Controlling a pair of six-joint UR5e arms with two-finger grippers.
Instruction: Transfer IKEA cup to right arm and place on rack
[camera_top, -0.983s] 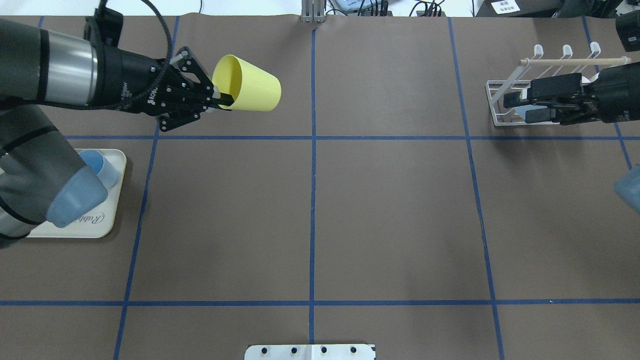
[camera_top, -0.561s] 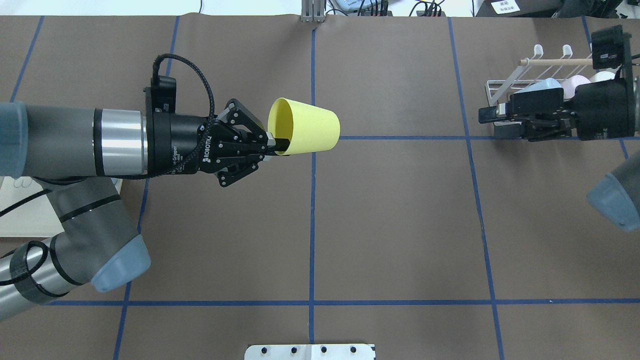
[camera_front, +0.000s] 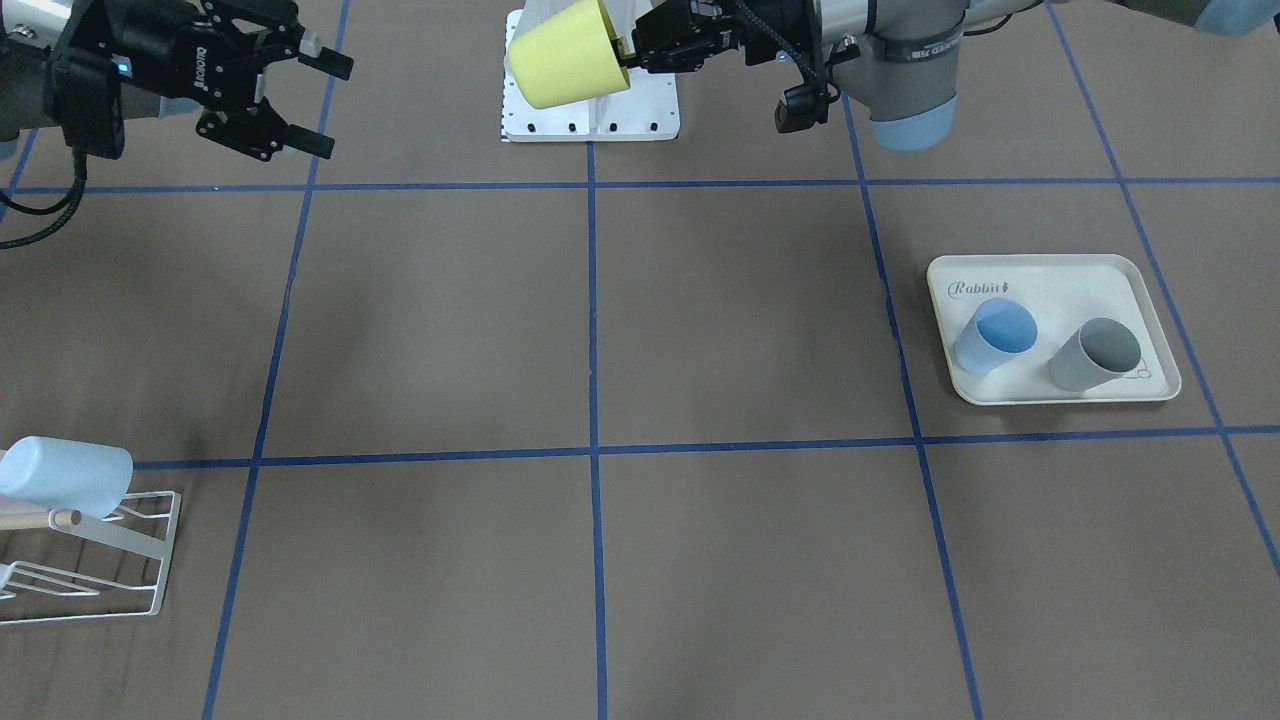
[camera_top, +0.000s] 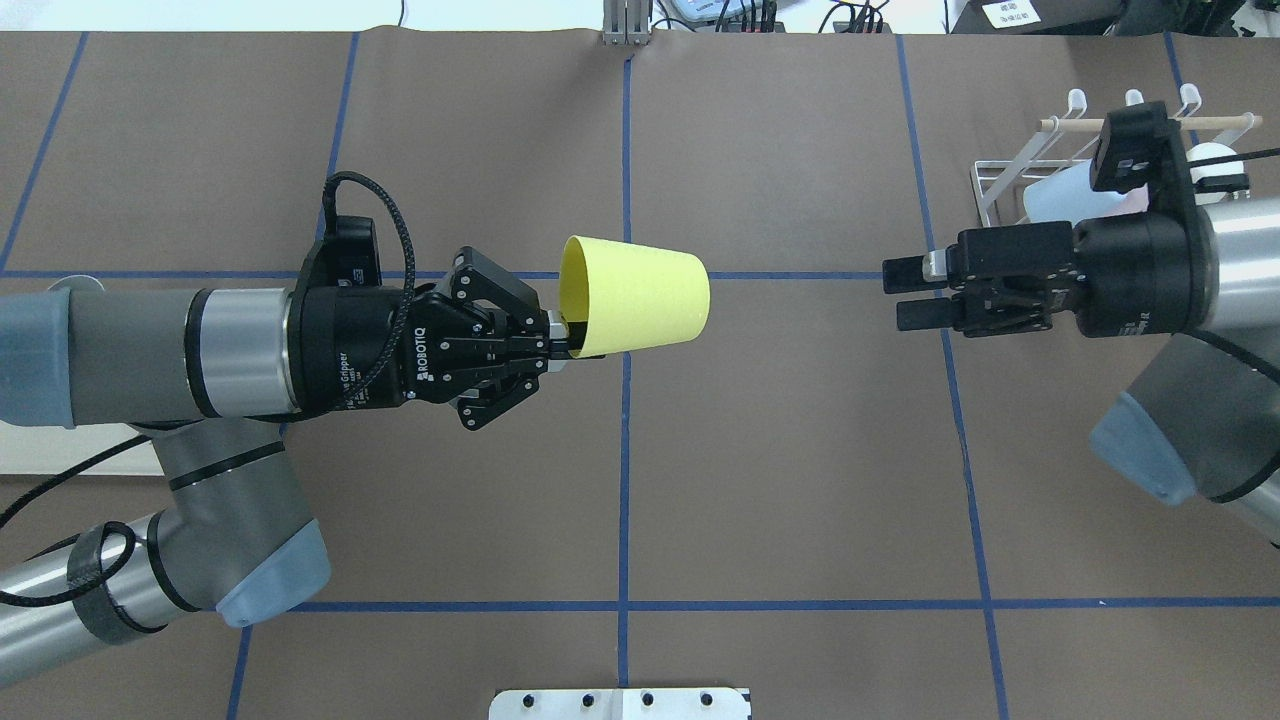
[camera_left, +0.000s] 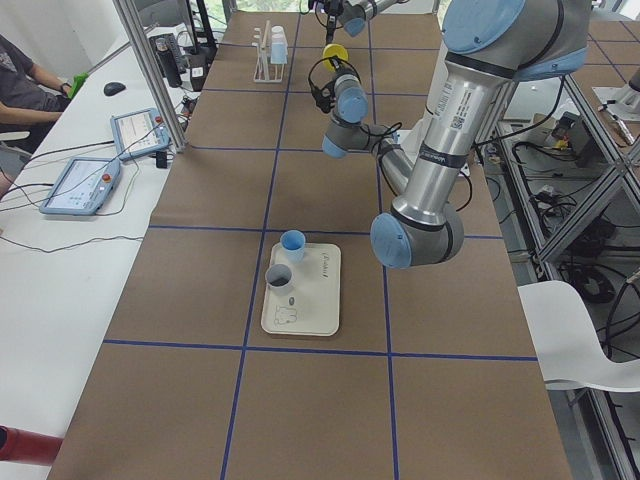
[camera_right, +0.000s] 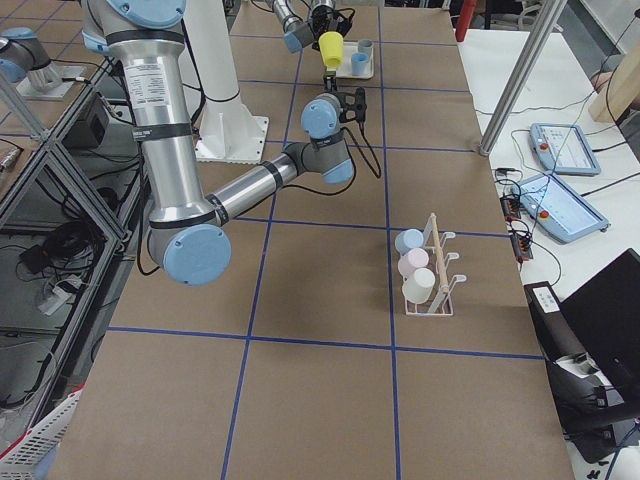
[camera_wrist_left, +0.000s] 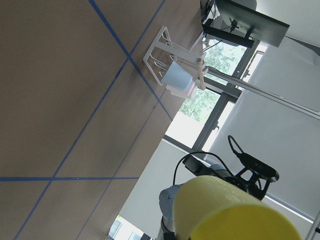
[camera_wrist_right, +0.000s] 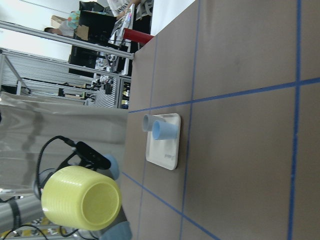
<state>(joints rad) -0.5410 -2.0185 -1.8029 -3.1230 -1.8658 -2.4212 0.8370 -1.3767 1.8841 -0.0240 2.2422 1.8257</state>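
The left gripper (camera_top: 565, 345) was clamped on the rim of the yellow cup (camera_top: 640, 295), one finger inside the mouth. The cup lay on its side in the air, its closed base pointing away from the wrist. Straight ahead, well apart from that base, the right gripper (camera_top: 908, 294) faced it with jaws parted and empty. Behind the right wrist stood the rack (camera_top: 985, 190), already carrying a pale blue cup (camera_top: 1060, 195).

The hand-over probably called for the right jaws to straddle the narrower base end along the cup's axis. They should grip firmly before the left let go, since the tapered wall could squirt out.
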